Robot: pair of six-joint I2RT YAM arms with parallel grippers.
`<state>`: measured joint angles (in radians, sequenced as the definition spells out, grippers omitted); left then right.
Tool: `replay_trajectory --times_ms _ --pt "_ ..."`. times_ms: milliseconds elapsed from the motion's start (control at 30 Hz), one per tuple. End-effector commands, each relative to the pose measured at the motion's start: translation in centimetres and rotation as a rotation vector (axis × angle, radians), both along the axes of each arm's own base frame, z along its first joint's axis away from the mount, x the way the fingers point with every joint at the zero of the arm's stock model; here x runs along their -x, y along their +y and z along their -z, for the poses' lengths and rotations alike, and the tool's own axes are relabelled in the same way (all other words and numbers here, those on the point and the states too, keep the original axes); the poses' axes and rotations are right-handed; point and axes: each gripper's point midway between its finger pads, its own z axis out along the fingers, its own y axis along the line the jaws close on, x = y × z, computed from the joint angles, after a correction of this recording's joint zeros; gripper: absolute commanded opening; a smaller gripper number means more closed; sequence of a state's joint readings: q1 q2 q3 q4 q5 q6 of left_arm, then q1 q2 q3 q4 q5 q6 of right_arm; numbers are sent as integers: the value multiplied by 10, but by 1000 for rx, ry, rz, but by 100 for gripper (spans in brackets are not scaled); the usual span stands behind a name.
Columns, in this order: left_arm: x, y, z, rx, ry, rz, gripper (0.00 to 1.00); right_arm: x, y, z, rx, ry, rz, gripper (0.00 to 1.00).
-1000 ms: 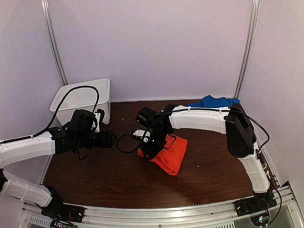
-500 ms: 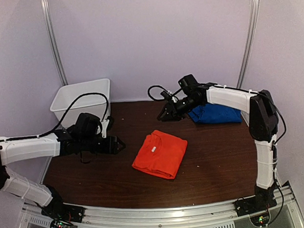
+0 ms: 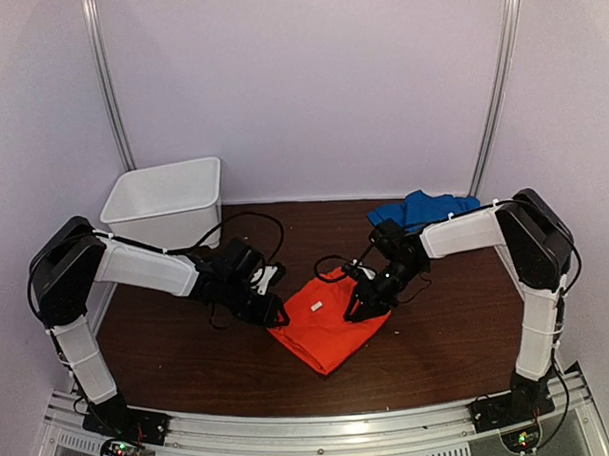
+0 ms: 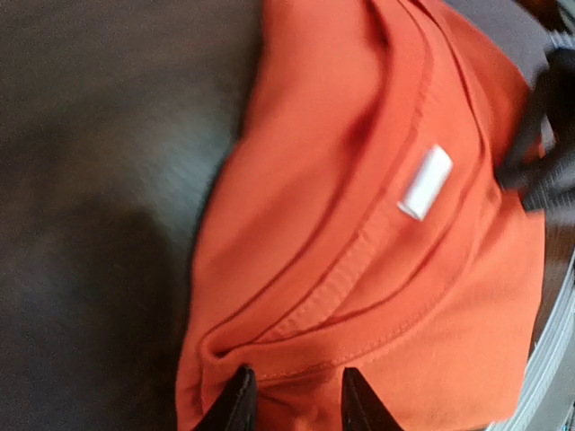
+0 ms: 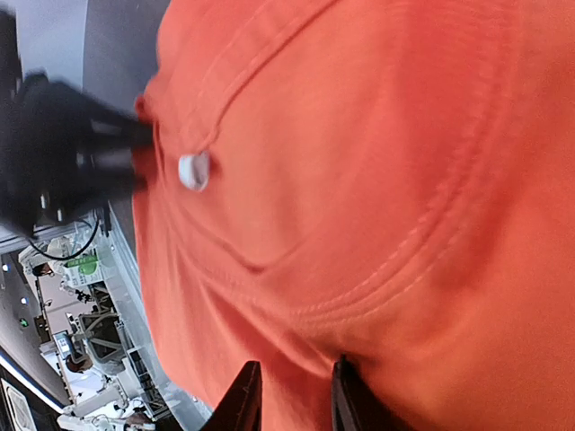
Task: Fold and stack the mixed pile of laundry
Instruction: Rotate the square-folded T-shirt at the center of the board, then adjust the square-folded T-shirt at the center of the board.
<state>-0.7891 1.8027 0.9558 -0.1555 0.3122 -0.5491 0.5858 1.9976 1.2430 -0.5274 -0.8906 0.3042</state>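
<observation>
one white neck tag – orange-red t-shirt – print unreadable

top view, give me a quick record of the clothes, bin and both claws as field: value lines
orange shirt: folded, mid table, white label showing
blue garment: bunched, far right, apart from the shirt
white bin: far left, upright
left claw: at the shirt's left edge, cloth between the jaws, grip unclear
right claw: at the shirt's right edge, cloth between the jaws, grip unclear
stacked: not yet
</observation>
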Motion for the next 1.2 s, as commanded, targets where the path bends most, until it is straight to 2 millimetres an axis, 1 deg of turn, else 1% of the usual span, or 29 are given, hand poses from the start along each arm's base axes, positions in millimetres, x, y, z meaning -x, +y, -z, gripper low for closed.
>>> replay_trajectory --times_ms 0,33,67,100,133,167,200,233,267,333,400,433,500,533,633,733,867,1033,1167 --pt "-55 23 -7 -44 -54 -70 34 50 24 -30 -93 18 -67 29" --pt "-62 22 -14 -30 -67 -57 35 62 33 -43 -139 29 -97 31" --pt "-67 21 -23 -10 -85 -43 37 69 40 -56 -183 27 -116 35" --pt "-68 20 -33 16 -95 -27 41 71 44 -72 -221 15 -126 38" --pt "-69 20 -43 53 -103 -19 43 68 45 -87 -257 -6 -125 40" --pt "-69 23 -53 98 -109 -16 45 62 44 -101 -284 -35 -114 42" --pt "-67 27 -59 136 -105 -16 46 52 40 -114 -302 -73 -92 43" --pt "-66 31 -62 165 -99 -16 47 39 33 -123 -306 -111 -60 44" --pt "-63 33 -64 180 -102 -7 47 18 20 -127 -295 -150 2 45" --pt "-59 35 -67 186 -112 8 48 -16 -9 -121 -236 -197 117 45" --pt "-60 34 -65 184 -100 3 48 -46 -39 -101 -119 -237 205 45" --pt "-61 32 -64 192 -88 1 48 -56 -49 -92 -70 -245 225 44" --pt "-62 29 -58 200 -52 -17 48 -71 -62 -76 7 -261 237 44" --pt "-62 29 -56 204 -41 -29 47 -76 -63 -71 26 -262 231 44" --pt "-65 32 -45 186 -11 -80 45 -86 -58 -54 39 -234 202 46" --pt "-64 34 -37 176 19 -112 44 -89 -52 -41 33 -193 181 50" --pt "-61 35 -28 170 53 -131 43 -92 -51 -21 57 -161 160 51" --pt "-59 33 -23 170 73 -126 43 -95 -49 -9 71 -140 139 52" --pt "-58 28 -20 171 84 -119 43 -96 -47 -9 65 -133 132 51"
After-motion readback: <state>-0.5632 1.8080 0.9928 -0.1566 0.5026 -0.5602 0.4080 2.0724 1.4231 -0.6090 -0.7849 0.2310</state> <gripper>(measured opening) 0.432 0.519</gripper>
